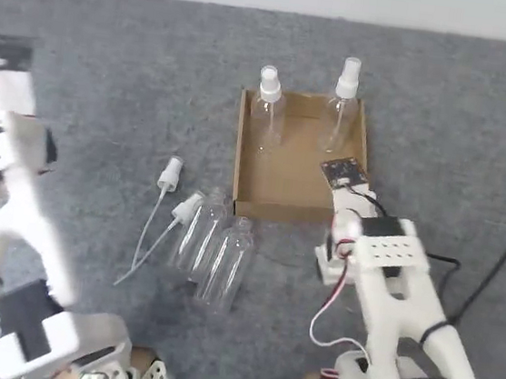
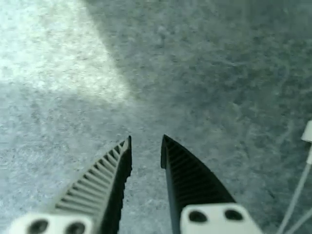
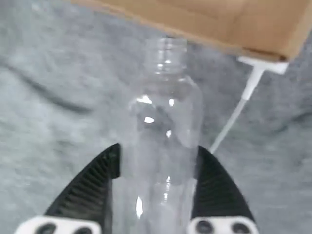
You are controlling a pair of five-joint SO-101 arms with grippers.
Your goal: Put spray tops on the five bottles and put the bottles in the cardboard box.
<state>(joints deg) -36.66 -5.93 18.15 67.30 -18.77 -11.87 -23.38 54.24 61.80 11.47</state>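
Overhead table (image 1: 111, 73) view, two wrist close-ups

Grey carpet (image 2: 219, 58) spreads beneath and ahead of the left claw (image 2: 146, 138), with a bright patch of light (image 2: 48, 44) beyond its tips. A black cable (image 1: 501, 257) slants across the carpet, well off the right claw's (image 3: 158, 147) outer side.

The bottle (image 3: 163, 122) is clear glossy plastic, the top (image 3: 263, 65) white plastic, the box (image 1: 284, 193) matt brown cardboard, the carpet (image 1: 111, 73) rough grey cloth (felt-like), the left gripper (image 2: 146, 140) matt black ribbed plastic
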